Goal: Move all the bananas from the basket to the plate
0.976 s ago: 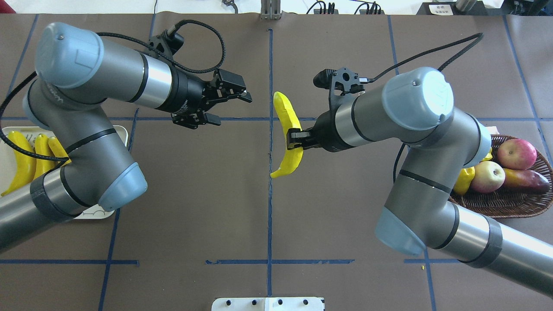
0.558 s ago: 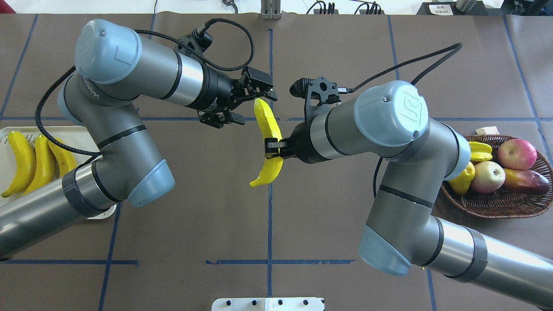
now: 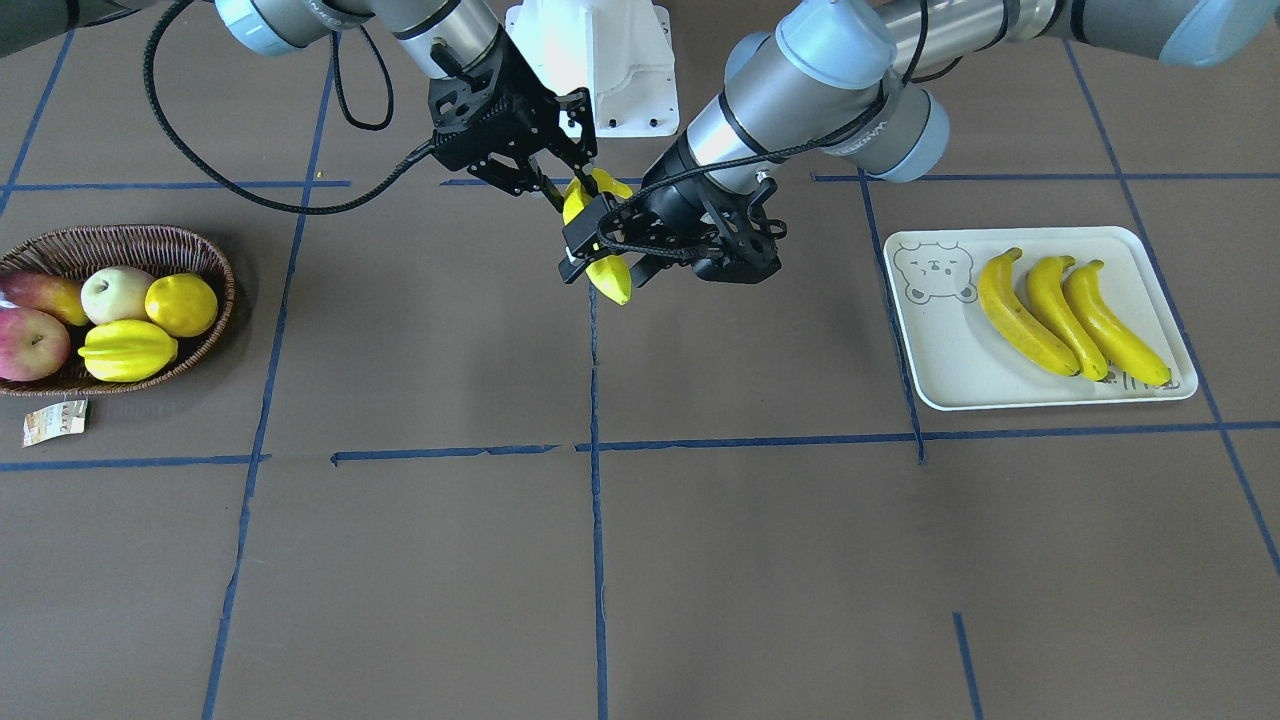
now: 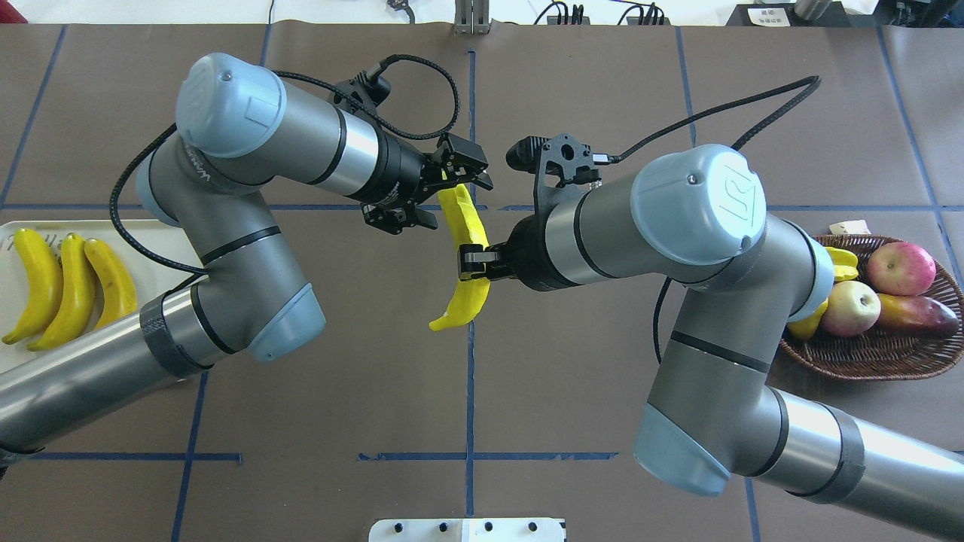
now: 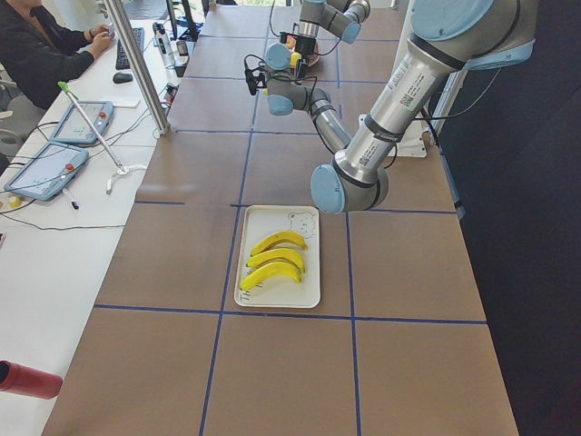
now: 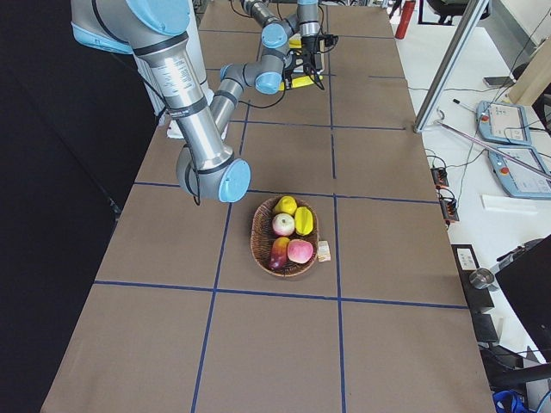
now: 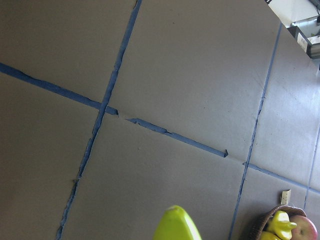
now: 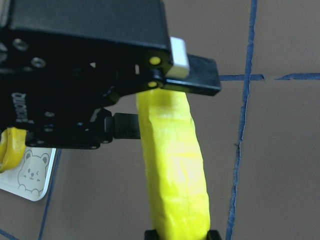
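Note:
My right gripper (image 4: 474,263) is shut on the middle of a yellow banana (image 4: 461,260) and holds it in the air over the table's centre line; it also shows in the front view (image 3: 611,276). My left gripper (image 4: 449,199) is open, its jaws either side of the banana's far end. The right wrist view shows the banana (image 8: 172,170) passing between the left gripper's fingers (image 8: 192,80). Three bananas (image 4: 71,282) lie side by side on the plate (image 4: 169,233), at the left edge. The basket (image 4: 874,360) stands at the right, and no banana shows in it.
The basket holds two apples (image 4: 900,269), a mango (image 4: 915,315), a starfruit (image 3: 128,350) and a lemon (image 3: 181,305). Its paper tag (image 3: 55,422) lies beside it. Blue tape lines cross the brown table cover. A white mount (image 4: 467,530) sits at the near edge.
My left gripper has moved a little right and now straddles its far end. My right gripper carried the banana a little left and has stayed shut on it.

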{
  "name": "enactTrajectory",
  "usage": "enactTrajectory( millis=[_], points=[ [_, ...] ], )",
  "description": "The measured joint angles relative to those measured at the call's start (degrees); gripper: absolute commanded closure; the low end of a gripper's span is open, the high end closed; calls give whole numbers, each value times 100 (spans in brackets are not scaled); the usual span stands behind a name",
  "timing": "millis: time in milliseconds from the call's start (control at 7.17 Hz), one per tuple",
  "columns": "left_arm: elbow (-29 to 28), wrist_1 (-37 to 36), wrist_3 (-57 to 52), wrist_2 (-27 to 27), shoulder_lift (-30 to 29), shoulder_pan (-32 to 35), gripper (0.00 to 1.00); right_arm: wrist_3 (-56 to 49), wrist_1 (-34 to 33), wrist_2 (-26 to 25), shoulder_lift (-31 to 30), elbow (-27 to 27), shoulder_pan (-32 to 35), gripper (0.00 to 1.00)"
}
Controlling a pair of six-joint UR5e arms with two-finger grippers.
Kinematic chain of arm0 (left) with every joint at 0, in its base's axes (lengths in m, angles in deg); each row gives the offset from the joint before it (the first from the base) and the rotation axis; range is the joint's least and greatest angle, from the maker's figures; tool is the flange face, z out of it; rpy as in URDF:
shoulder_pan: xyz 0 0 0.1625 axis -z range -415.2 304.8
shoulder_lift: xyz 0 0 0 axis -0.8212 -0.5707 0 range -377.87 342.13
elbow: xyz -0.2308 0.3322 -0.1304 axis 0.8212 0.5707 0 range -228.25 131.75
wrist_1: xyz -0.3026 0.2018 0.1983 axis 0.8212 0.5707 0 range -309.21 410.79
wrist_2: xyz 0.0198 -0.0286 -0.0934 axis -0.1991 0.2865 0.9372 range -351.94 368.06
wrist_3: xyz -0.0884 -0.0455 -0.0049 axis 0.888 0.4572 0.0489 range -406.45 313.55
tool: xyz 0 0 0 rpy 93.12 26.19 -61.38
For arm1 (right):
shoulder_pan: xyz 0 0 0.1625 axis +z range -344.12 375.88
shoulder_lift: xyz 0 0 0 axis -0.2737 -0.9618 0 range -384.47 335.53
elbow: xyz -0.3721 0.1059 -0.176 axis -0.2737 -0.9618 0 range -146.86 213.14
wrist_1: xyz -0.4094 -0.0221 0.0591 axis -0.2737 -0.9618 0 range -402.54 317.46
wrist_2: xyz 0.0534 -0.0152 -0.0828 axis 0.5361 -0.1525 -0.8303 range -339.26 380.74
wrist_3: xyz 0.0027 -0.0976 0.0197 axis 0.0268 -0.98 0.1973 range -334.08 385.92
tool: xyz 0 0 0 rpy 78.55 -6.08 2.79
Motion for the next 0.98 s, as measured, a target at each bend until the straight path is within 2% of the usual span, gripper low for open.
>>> enactTrajectory(
  millis=[139, 279, 418, 558, 697, 976],
  points=[
    [37, 10, 9, 3, 18, -38, 25, 0, -2, 0, -7, 17, 3, 99],
    [71, 16, 18, 10, 40, -55, 68, 0, -6, 0, -15, 38, 5, 99],
    [98, 22, 25, 18, 51, -64, 96, 0, -6, 0, -27, 48, 6, 99],
    [159, 24, 18, 32, 85, -71, 100, 0, -3, 0, -38, 54, 6, 90],
    [286, 16, 2, 47, 159, -71, 100, 0, 1, 5, -39, 60, 4, 1],
    [442, -4, -6, 69, 258, -74, 100, 1, -4, -13, -71, 115, 19, 0]
  ],
)
